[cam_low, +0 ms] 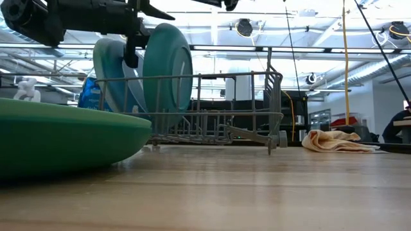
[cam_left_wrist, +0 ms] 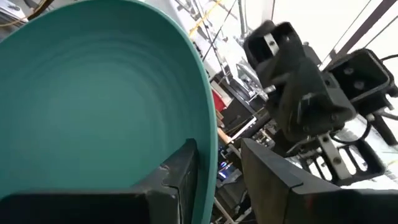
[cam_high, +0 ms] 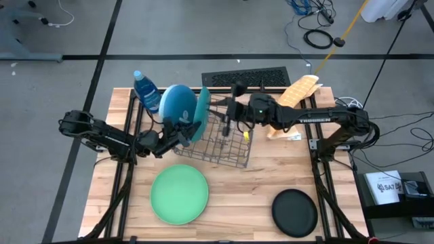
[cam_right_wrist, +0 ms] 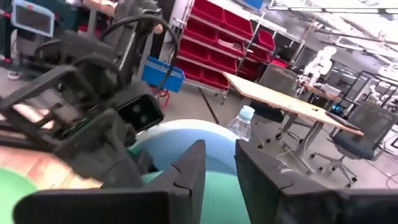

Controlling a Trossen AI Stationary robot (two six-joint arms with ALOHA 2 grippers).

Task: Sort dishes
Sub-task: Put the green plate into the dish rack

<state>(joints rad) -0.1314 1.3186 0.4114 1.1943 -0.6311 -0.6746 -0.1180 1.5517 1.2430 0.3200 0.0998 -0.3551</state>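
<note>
A teal plate [cam_high: 201, 114] stands on edge in the left end of the grey wire rack [cam_high: 227, 139]. A blue plate [cam_high: 175, 102] stands just behind it. My left gripper [cam_left_wrist: 219, 144] is open at the teal plate's near rim [cam_left_wrist: 208, 143], which runs up between its fingers. My right gripper [cam_right_wrist: 219, 148] hovers open above the rack's middle [cam_high: 227, 112], pointing at the plates with nothing between its fingers. A green plate [cam_high: 178, 195] and a smaller black plate [cam_high: 294, 211] lie flat on the table near its front edge. My left gripper has one finger [cam_left_wrist: 180, 174] close against the teal plate's hollow face just inside the rim; whether it touches, I cannot tell. The other finger [cam_left_wrist: 273, 180] stands clear of the rim. The plate stays upright, its lower edge in the rack.
A blue soap bottle [cam_high: 145, 90] stands at the far left, behind the plates. A tan cloth [cam_high: 295, 95] lies at the far right. The rack's right half holds no plates. Bare wood lies between the green and black plates.
</note>
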